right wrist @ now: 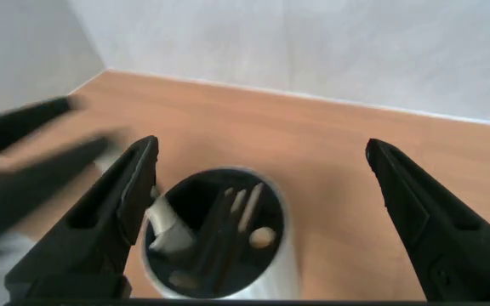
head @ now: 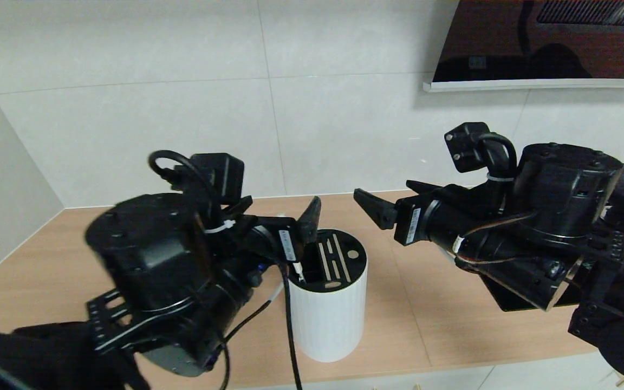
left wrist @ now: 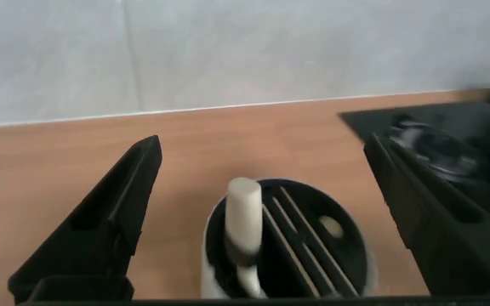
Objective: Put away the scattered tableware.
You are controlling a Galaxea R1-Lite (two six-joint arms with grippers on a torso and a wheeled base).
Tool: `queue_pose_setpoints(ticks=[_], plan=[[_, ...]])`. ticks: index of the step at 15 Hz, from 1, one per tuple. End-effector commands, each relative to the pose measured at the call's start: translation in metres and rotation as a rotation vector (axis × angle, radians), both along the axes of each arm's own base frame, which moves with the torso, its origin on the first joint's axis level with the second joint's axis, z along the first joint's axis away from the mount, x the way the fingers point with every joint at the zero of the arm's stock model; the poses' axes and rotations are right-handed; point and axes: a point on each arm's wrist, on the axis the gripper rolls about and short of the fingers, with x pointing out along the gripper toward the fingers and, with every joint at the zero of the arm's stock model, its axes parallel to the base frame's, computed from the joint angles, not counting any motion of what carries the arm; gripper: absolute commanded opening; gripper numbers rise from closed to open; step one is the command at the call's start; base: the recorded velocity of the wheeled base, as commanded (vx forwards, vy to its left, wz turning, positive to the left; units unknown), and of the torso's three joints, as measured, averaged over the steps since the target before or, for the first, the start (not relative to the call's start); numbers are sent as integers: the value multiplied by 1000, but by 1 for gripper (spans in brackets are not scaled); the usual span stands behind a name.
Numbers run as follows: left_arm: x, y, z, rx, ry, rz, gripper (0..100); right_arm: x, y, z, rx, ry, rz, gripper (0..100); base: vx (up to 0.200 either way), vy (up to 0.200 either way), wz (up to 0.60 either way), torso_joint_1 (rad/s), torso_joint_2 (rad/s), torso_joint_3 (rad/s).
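Observation:
A white ribbed utensil holder (head: 329,314) with a black slotted top stands on the wooden counter (head: 46,271). A white-handled utensil (left wrist: 243,223) stands upright in its opening, also seen as a white utensil (right wrist: 167,226) and a white tip (head: 297,269). My left gripper (head: 277,216) hangs open just above the holder (left wrist: 313,255), its fingers wide on either side of the handle and not touching it. My right gripper (head: 396,199) is open and holds nothing, raised above and to the right of the holder (right wrist: 219,238). The left gripper's fingers (right wrist: 32,161) show beside the holder.
A black flat slab (head: 507,300) lies on the counter under my right arm, also seen as the black slab (left wrist: 449,127). A tiled wall (head: 290,97) closes the back and left. A dark range hood (head: 539,43) hangs at the upper right.

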Motion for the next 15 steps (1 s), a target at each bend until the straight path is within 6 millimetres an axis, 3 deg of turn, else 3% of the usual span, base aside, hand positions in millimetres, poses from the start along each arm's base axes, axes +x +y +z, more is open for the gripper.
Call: queue_pose_setpoints(ticks=[1,4,5,8,11,12,15], plan=[[-43,43,44,-64,-70,-73,100,-10,-18,15,31,-34,-20,100,0,0,0,0,0,0],[-60,75,57,-87,-105,-54,100,-15,-47,30,45,-86,-92,100,0,0,0,0,0,0],[-75,95,57,-81,-107,-26,100,-28,-71,35,33,-120,-137,100,0,0,0,0,0,0],[-113,143,54,-7,-157,86,100,-69,-112,38,44,-170,-204,100,0,0,0,0,0,0],[-149,178,50,83,-220,239,100,-107,-155,36,6,-244,-343,100,0,0,0,0,0,0],[-168,190,49,122,-258,317,100,-135,-176,37,9,-257,-399,100,0,0,0,0,0,0],[-215,208,36,164,-324,415,100,-215,-215,29,-33,-287,-520,100,0,0,0,0,0,0]])
